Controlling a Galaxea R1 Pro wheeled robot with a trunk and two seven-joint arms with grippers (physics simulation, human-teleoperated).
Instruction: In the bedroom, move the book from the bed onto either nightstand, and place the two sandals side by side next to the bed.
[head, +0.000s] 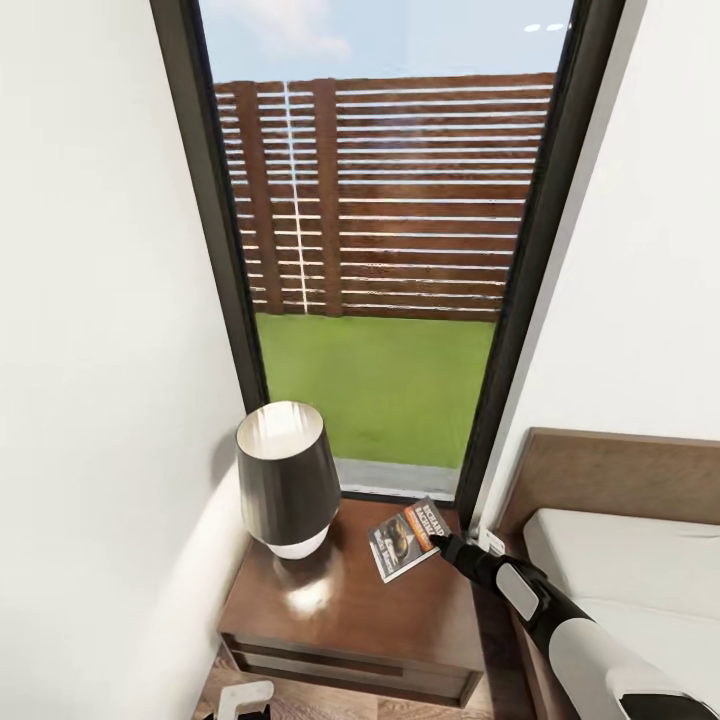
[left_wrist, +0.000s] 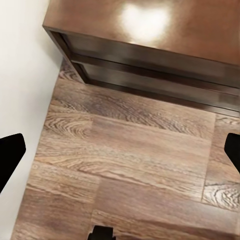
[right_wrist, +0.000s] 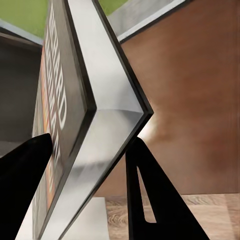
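The book (head: 403, 540), dark-covered with an orange band, hangs tilted just over the back right part of the nightstand (head: 340, 610) top. My right gripper (head: 443, 545) is shut on its corner. In the right wrist view the book (right_wrist: 65, 100) stands on edge between the two black fingers (right_wrist: 150, 200). My left gripper (left_wrist: 120, 152) is open low over the wood floor in front of the nightstand (left_wrist: 150, 45). The bed (head: 620, 560) with its pale mattress and brown headboard lies to the right. The sandals are out of view.
A black-shaded lamp (head: 287, 478) stands on the nightstand's back left. A tall dark-framed window (head: 380, 250) is right behind, a white wall (head: 100, 400) close on the left. The wood floor (left_wrist: 125, 165) lies before the drawer.
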